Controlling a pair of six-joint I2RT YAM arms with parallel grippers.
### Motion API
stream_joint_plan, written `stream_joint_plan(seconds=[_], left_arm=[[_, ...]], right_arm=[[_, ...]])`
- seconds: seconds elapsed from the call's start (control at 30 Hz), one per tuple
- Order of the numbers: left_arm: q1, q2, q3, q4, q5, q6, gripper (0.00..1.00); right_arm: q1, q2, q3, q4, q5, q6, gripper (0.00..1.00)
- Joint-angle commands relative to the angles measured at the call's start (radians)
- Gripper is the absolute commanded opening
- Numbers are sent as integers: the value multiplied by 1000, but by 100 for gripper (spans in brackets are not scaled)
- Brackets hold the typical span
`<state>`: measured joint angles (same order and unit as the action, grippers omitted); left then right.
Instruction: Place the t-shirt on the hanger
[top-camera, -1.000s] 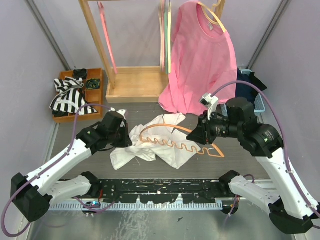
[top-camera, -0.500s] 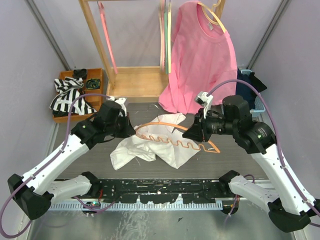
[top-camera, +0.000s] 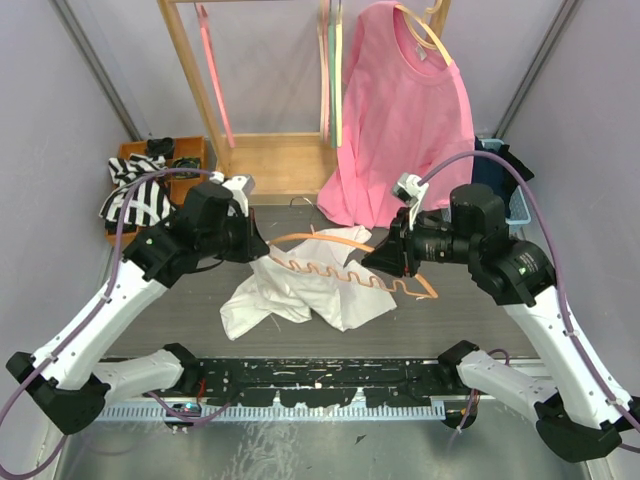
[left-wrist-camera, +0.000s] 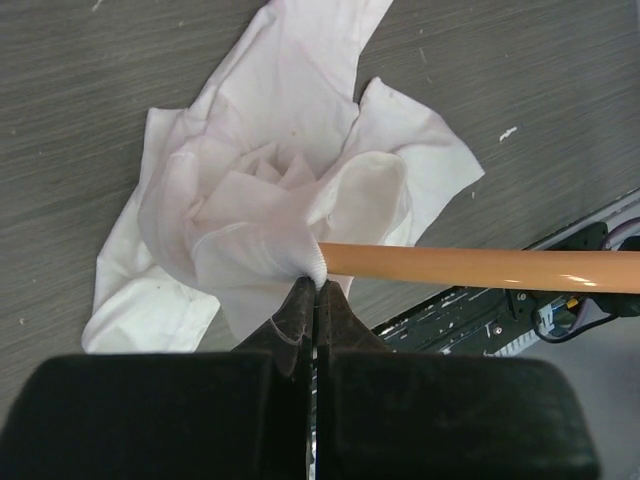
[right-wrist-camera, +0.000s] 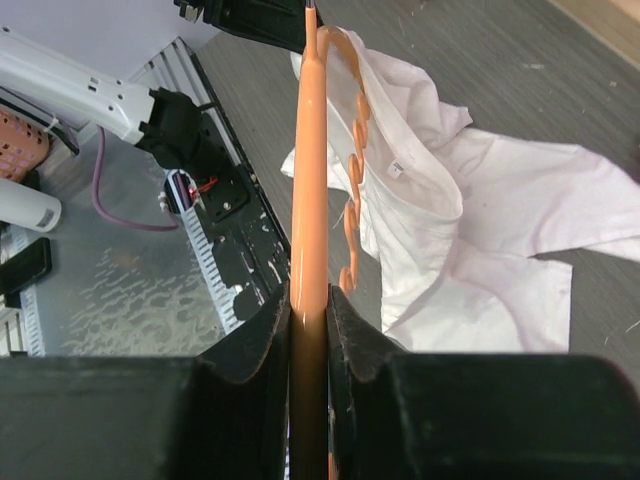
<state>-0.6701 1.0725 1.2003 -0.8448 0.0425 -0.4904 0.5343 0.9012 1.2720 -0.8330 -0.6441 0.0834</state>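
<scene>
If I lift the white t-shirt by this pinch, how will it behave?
Probably floppy: the t-shirt lies crumpled, so it should sag below the left gripper. Likely light: a fingertip pinch holds its fold beside the hanger.

Pale lilac walls (top-camera: 60, 150) enclose a grey table (top-camera: 180, 310) with a wooden rack (top-camera: 270, 165) behind.
</scene>
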Motion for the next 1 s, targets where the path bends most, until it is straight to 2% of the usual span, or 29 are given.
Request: stream_joint_plan(seconds=[0.0,0.27,0.4,0.53,0.73,0.97], left_arm=[[0,15,146,-64,5,49,0],[0,107,420,-135,2,87,0],[1,133,474,-166,8,102,0],[1,115,423,-185,1,102,0],[1,40,251,-181,-22,74,0],[0,-16,108,-168,-24,37,0]], right_arm=[[1,16,103,150,-46,9,1],[1,-21,212,155,-30,25,1],[2,-32,217,111,-50,23,1],[1,-26,201,66,-76,27,1],[1,-56,146,18,-85,48,1],[1,-102,1,62,-137,121,1]])
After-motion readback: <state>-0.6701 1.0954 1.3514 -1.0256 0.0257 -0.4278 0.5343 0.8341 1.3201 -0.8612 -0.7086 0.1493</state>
